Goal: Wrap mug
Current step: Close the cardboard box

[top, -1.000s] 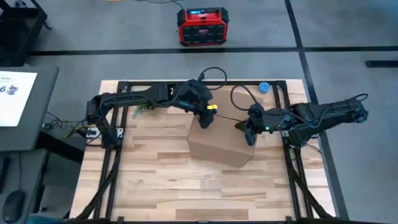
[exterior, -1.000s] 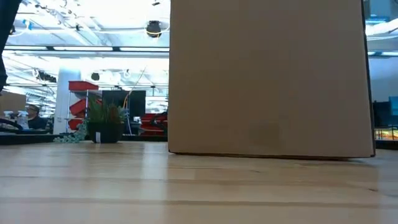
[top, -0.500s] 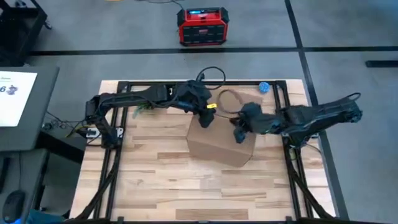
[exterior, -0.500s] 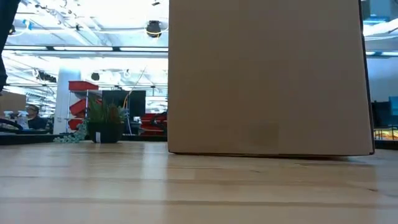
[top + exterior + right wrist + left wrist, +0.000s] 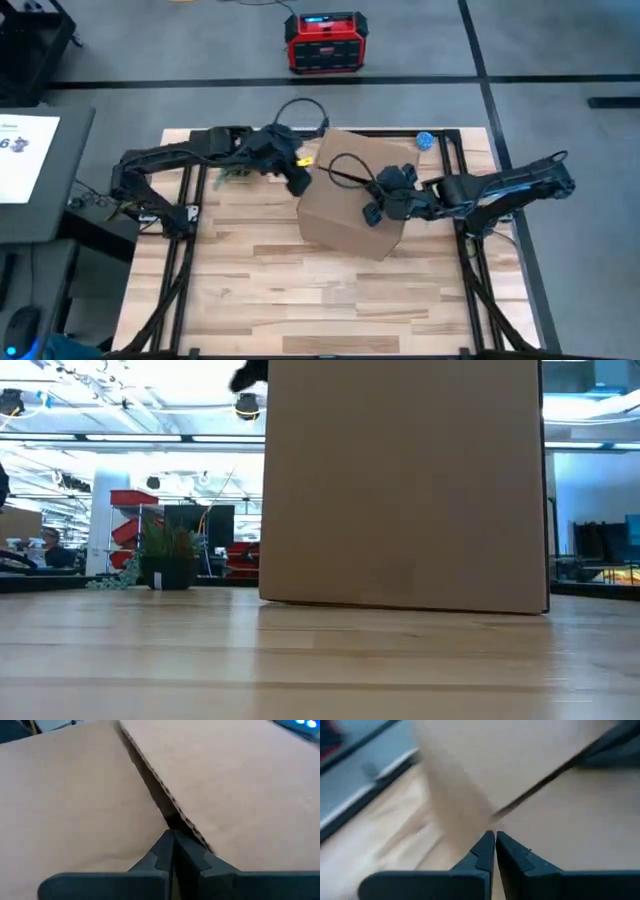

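The right gripper [image 5: 372, 213] is seen with fingers pressed together, empty, resting on top of the cardboard box [image 5: 350, 205] near its flap seam. The left gripper [image 5: 298, 183], fingers likewise closed on nothing, is held just beside the box's left edge. The box is set mid-table [image 5: 250, 280]; no mug is visible.

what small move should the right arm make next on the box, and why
Probably press the right tool down on the cardboard box flap. Its fingers are shut over the seam between the top flaps, and the left tool sits beside the box's edge, off the top.
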Action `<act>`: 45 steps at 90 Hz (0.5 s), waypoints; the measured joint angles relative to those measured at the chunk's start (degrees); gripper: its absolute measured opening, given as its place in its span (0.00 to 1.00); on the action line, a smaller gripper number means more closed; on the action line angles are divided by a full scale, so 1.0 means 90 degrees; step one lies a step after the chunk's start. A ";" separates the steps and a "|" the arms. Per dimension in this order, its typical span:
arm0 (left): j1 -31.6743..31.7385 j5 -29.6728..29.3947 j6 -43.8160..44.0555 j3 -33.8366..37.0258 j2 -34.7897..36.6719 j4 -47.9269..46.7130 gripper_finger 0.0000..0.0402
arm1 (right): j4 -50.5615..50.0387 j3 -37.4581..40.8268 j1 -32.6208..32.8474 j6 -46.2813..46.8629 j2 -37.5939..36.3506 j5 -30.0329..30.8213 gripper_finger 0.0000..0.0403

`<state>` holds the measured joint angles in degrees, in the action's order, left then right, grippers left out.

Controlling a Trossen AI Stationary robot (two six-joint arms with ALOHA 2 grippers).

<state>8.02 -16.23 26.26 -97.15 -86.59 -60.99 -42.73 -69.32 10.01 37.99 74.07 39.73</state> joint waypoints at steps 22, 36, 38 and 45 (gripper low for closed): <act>-0.0300 -0.0206 0.0271 0.1135 0.0022 0.0655 0.00 | 0.0041 0.0007 -0.0563 -0.1456 -0.0105 -0.0714 0.00; -0.0763 -0.0045 0.0992 0.1618 0.0028 0.1404 0.00 | 0.0235 0.0007 -0.0728 -0.2036 -0.0108 -0.1100 0.00; -0.0856 -0.0075 0.1091 0.1657 0.0032 0.1481 0.00 | 0.0235 0.0007 -0.0730 -0.2089 -0.0108 -0.1125 0.00; -0.1168 -0.0092 0.1369 0.1793 0.0047 0.1747 0.00 | 0.0230 0.0007 -0.0754 -0.2335 -0.0108 -0.1223 0.00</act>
<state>-2.49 -17.06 38.58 -81.02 -86.17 -45.26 -40.66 -69.25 3.23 16.97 73.10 28.72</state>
